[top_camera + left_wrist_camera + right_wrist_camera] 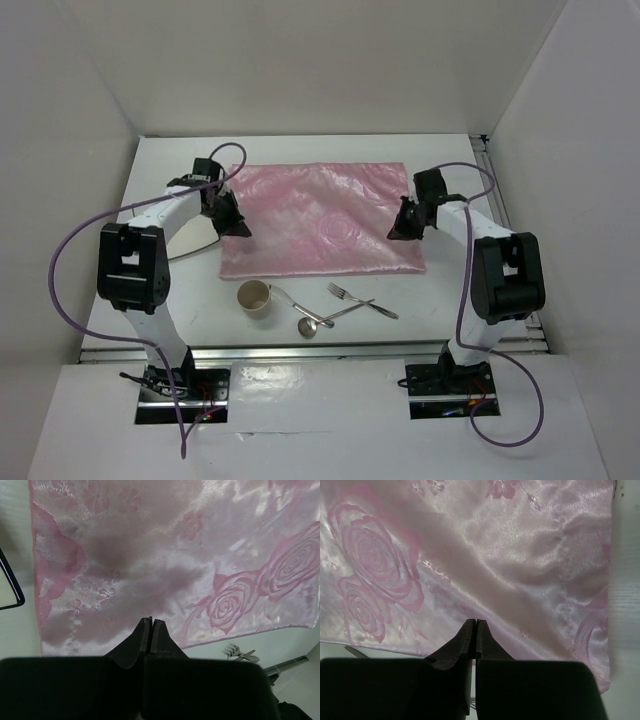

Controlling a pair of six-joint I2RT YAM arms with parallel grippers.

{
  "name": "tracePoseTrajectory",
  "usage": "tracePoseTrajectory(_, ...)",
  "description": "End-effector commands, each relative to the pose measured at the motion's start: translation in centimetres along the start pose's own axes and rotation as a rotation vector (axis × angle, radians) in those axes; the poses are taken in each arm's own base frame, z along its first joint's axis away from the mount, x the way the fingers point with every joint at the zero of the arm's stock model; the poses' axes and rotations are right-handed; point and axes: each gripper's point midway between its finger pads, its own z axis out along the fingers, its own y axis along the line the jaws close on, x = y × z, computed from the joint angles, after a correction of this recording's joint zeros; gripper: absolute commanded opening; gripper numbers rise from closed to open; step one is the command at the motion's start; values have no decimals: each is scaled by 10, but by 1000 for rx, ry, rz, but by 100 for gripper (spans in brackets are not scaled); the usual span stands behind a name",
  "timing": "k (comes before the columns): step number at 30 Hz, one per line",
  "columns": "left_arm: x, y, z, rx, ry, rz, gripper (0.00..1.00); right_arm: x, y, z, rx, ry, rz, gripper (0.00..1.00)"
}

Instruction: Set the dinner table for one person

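Observation:
The dinner table (300, 150) is a white tabletop with a shiny pink rose-patterned cloth (320, 218) spread flat on its middle. My left gripper (240, 228) is shut with nothing between its jaws, just over the cloth's left edge; its wrist view (151, 620) shows the cloth (165, 555) beneath it. My right gripper (397, 232) is shut with nothing between its jaws, over the cloth's right part; its wrist view (476, 621) shows the cloth (485, 555) below. A beige cup (254, 297), a spoon (300, 310) and a fork (352, 296) lie in front of the cloth.
A small white plate (197, 240) lies left of the cloth, mostly hidden under my left arm; its dark rim shows in the left wrist view (11, 587). Another thin utensil (345, 312) crosses the spoon. Aluminium rails (320, 350) line the front and right edges.

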Motion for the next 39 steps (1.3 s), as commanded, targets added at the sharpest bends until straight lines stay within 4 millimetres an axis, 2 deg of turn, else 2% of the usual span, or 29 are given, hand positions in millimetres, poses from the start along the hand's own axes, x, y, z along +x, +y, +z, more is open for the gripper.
tracePoseTrajectory(1,11,8,17,-55,33,-1,0,7,6,-4,-17,10,-13,0)
tracePoseTrajectory(6,27,31,31,-171,82,-7,0,35,-10,11,47,85,-2,0)
tracePoseTrajectory(12,34,49,45,-236,121,-1,0,59,-27,16,96,143,20,0)
tracePoseTrajectory(13,42,56,48,-251,149,0,0,66,-27,17,99,157,15,0)
tracePoseTrajectory(15,41,57,48,-260,144,1,0,75,-35,17,122,179,19,0)
tracePoseTrajectory(19,46,70,48,-313,147,1,0,92,-36,13,125,200,14,0)
tracePoseTrajectory(24,51,75,40,-332,144,13,0,106,-42,7,147,222,9,0)
tracePoseTrajectory(31,67,89,38,-367,171,17,0,113,-47,-4,174,206,14,0)
tracePoseTrajectory(35,64,82,32,-341,147,22,0,112,-48,-6,183,201,13,0)
tracePoseTrajectory(37,55,73,25,-321,133,35,0,104,-41,-8,165,189,11,0)
tracePoseTrajectory(39,43,70,15,-342,100,52,0,86,-26,-13,131,165,-16,0)
